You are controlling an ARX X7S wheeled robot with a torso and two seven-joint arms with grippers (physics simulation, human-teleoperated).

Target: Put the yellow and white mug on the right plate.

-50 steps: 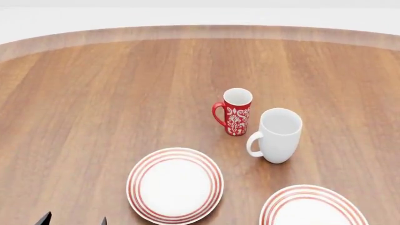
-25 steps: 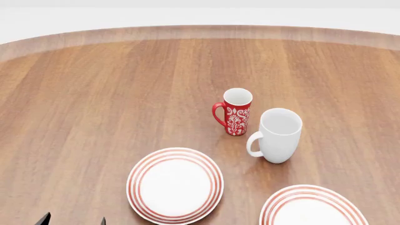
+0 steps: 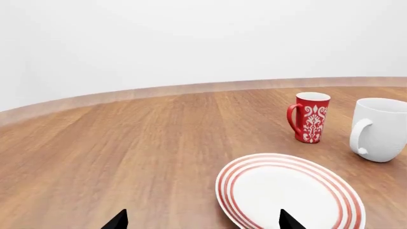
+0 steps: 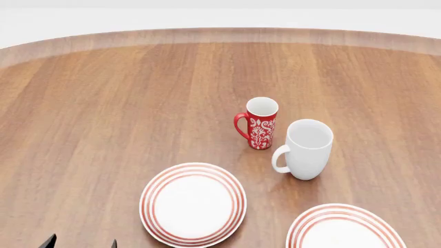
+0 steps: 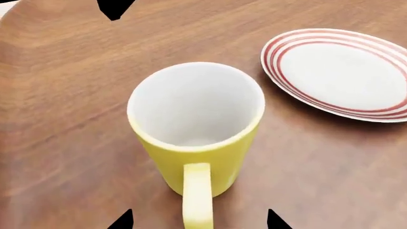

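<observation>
although the wooden surface point(image 4: 124, 103) fills the head view, the yellow and white mug point(image 5: 197, 129) does not show there at all; only the right wrist view has it, upright, mouth up, handle turned toward that camera. a ringed plate point(image 5: 343, 74) lies near it, apart and not touching, and i judge it to be the right plate point(image 4: 344, 227), which the head view cuts off at 5 o'clock. the other plate point(image 4: 193, 202) sits whole at 6 o'clock. behind them, near the view's centre, stand the all-white mug point(image 4: 305, 150) at 3 o'clock of the red patterned mug point(image 4: 258, 123), close but apart.

of the right gripper point(image 5: 197, 220) only 2 dark fingertips show, spread on either side of the mug's handle, so it reads as parted and holding nothing; whether a tip touches the mug i cannot tell. the left gripper point(image 3: 202, 220) likewise shows 2 tips set well apart, with nothing between them.

the mug looks glossy and rigid, likely ceramic: moderately heavy, slippery, and liable to chip if dropped or knocked against the plate. a hold across the body below the rim, or pinching the wall beside the handle, seems safest; the handle alone would let it swing.
</observation>
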